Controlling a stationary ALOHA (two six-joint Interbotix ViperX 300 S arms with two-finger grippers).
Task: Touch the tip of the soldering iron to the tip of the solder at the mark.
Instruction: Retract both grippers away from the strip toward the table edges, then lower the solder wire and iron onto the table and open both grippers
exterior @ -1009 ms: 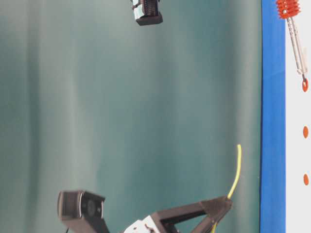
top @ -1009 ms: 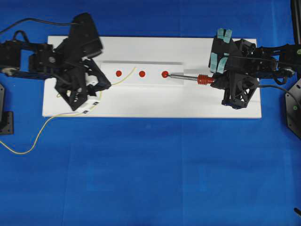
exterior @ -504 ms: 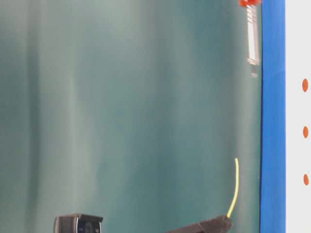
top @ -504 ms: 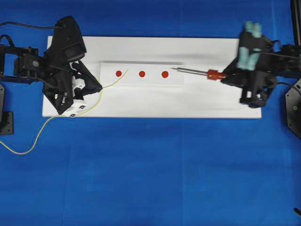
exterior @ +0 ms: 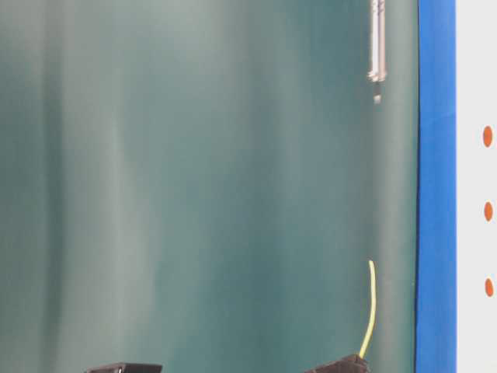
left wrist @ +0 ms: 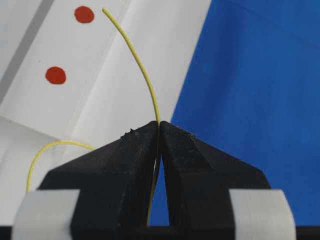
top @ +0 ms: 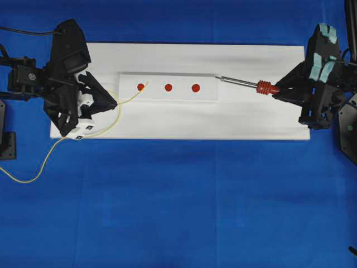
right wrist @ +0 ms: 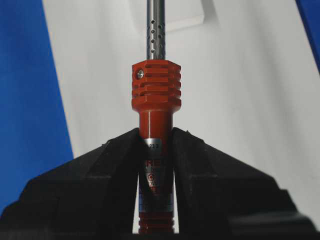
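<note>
Wrist-view-only detail: the soldering iron (right wrist: 155, 100) shaft's perforations

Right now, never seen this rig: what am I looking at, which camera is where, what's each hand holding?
Two robot arms face each other across a blue table, seen from above. A white board carries a raised white strip with three red marks.

The left hand is shut on the solder, a thin yellow wire whose free end sits near the leftmost mark. The right hand is shut on the soldering iron; its tip hangs just off the strip's right end.

The two close-ups come from cameras on each wrist. The green-backed picture is a sideways table-level view.
</note>
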